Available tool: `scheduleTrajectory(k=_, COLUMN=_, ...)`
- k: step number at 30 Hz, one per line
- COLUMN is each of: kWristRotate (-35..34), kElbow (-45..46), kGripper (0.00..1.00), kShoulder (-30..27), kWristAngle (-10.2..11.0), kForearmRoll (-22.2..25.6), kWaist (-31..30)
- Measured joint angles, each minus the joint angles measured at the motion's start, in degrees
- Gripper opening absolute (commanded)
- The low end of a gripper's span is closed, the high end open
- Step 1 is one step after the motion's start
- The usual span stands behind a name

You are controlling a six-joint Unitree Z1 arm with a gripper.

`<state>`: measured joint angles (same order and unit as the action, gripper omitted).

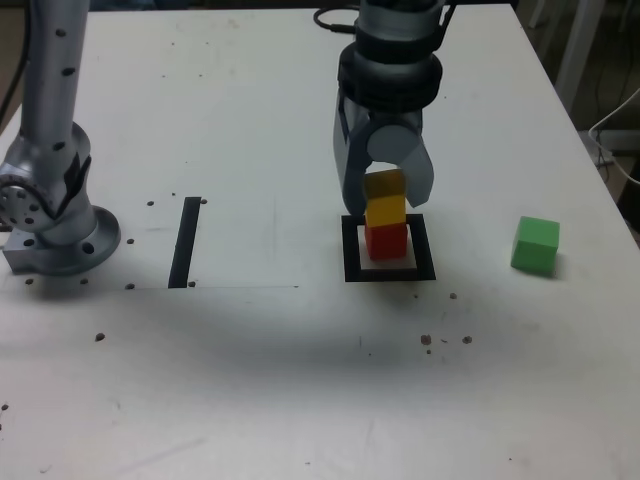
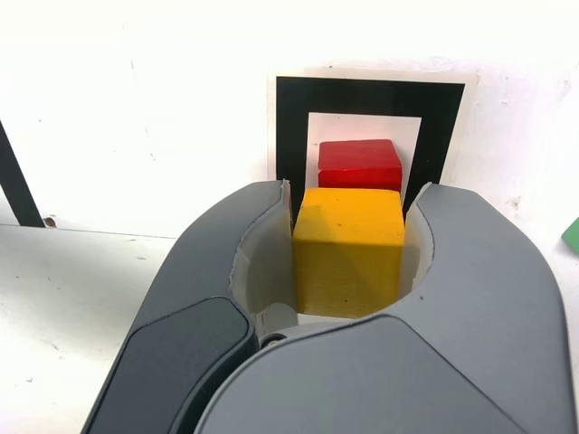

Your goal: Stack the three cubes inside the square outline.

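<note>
A white table (image 1: 300, 380) carries everything, its top flecked with small dark specks. Taking the exterior view as a clock face, the square outline (image 1: 350, 250) of black tape lies flat just past centre toward three o'clock, with the red cube (image 1: 386, 241) resting on its white middle. The green cube (image 1: 535, 245) sits on bare table further toward three o'clock, well apart. A straight black strip (image 1: 185, 242) lies toward nine o'clock, and a grey arm base (image 1: 60, 235) stands beyond it

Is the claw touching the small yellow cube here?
Touching. In the wrist view the claw is shut on the small yellow cube, both inner faces pressed against its sides, no gap visible.
</note>
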<state>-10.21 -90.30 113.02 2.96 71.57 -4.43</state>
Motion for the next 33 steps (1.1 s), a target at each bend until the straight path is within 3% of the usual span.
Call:
scheduleTrajectory(k=21, kWristRotate=-0.33, kElbow=1.39, kGripper=0.35, kShoulder=0.99, kWristAngle=0.03, kForearmRoll=-3.06, kWaist=0.0)
scheduleTrajectory(k=33, kWristRotate=-0.16, kElbow=1.62, kGripper=0.57, kShoulder=1.13, kWristAngle=0.45, kForearmRoll=-3.41, kWaist=0.23)
